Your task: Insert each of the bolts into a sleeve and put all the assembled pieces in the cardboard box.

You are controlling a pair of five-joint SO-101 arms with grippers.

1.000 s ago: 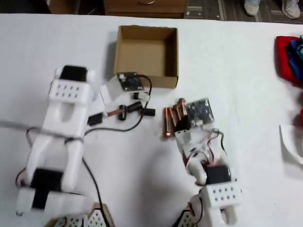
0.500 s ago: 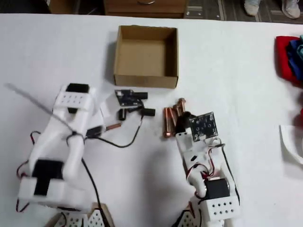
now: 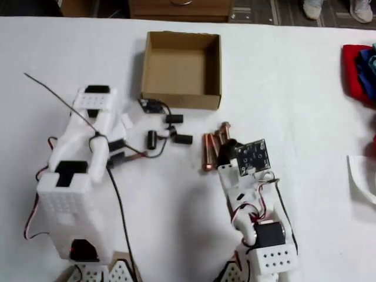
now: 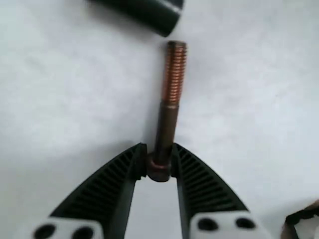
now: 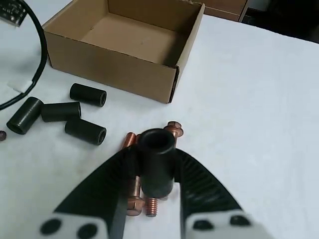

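In the left wrist view my left gripper (image 4: 159, 149) is shut on the head of a copper bolt (image 4: 169, 99), whose threaded tip points at a black sleeve (image 4: 144, 10) lying just beyond it. From above, that gripper (image 3: 120, 157) holds the bolt (image 3: 138, 154) low over the table, left of several loose black sleeves (image 3: 151, 138). My right gripper (image 5: 155, 152) is shut on another black sleeve (image 5: 157, 162), held over a small heap of copper bolts (image 5: 133, 194). These bolts (image 3: 208, 151) lie right of the loose sleeves. The open cardboard box (image 3: 182, 97) stands behind them, with nothing inside.
A black cable (image 3: 158, 150) from the left arm loops among the loose sleeves. Red cloth (image 3: 358, 64) and a white object (image 3: 361, 176) lie at the table's right edge. Bare white table spreads between the arms and to the box's sides.
My left arm has shifted only a little with the bolt, staying beside the sleeves, and its wrist has turned. The right arm shifted slightly a second ago, then held still.
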